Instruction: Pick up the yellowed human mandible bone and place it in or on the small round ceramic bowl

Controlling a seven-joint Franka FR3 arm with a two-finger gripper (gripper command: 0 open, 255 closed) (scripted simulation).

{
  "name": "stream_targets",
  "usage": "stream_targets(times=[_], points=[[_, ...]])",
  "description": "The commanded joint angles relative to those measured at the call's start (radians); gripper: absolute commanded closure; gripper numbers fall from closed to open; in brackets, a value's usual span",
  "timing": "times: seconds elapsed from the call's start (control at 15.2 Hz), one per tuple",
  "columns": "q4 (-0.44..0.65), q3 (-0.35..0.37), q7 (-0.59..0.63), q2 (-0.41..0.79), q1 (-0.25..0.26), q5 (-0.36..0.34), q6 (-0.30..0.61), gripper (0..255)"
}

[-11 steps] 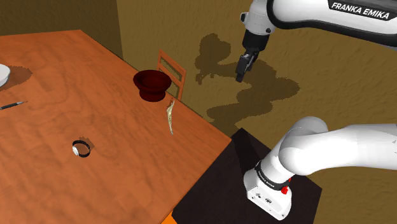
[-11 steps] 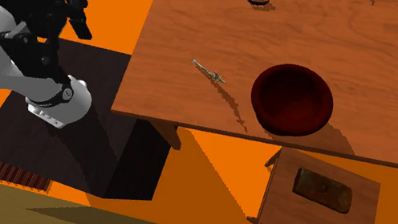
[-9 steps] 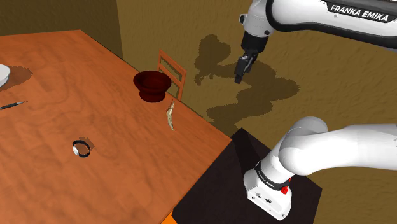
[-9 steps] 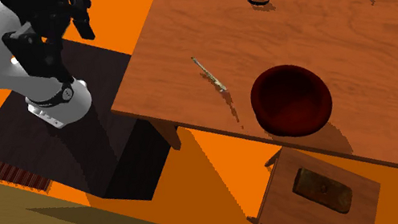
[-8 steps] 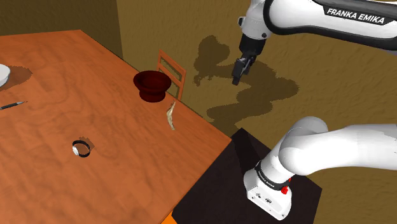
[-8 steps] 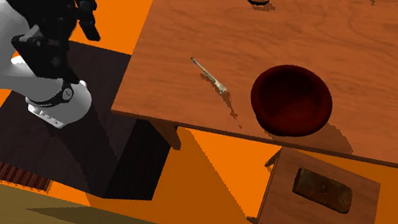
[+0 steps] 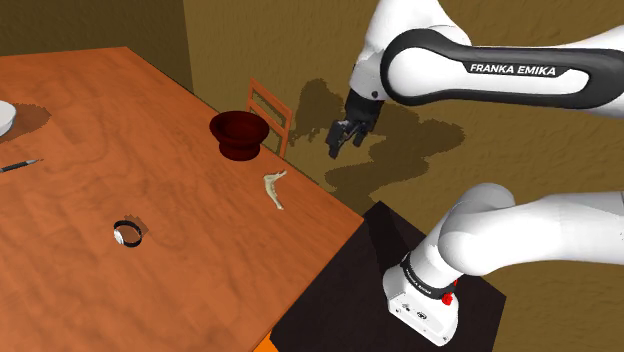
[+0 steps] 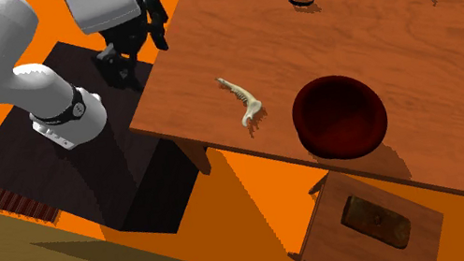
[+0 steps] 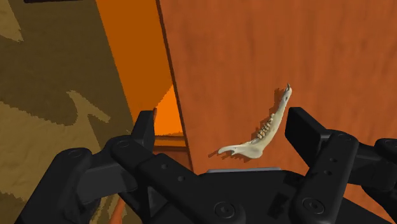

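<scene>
By the shoulder view, the pale mandible (image 7: pixel 274 189) had toppled from its edge to lie flat on the table (image 7: pixel 100 130), at five o'clock from the dark red bowl (image 7: pixel 238 132); the gripper (image 7: pixel 337 140), wide and empty, had dropped to its two o'clock, grasp still ahead.

Jawbone (image 7: pixel 274 189), earlier propped up on its edge, now lies flat on the table (image 7: pixel 120 140). Gripper (image 7: pixel 337 140) is lower and further toward the shoulder view's left than before, nearer the table's edge and closer to the jawbone.
</scene>
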Motion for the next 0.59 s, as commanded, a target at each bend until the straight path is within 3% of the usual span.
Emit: stream_targets(times=[0.0, 0.53], points=[[-0.042, 0.026, 0.067, 0.023, 0.001, 0.041, 0.094, 0], [-0.095, 0.161, 0.325, 0.244, 0.003, 0.185, 0.49, 0]])
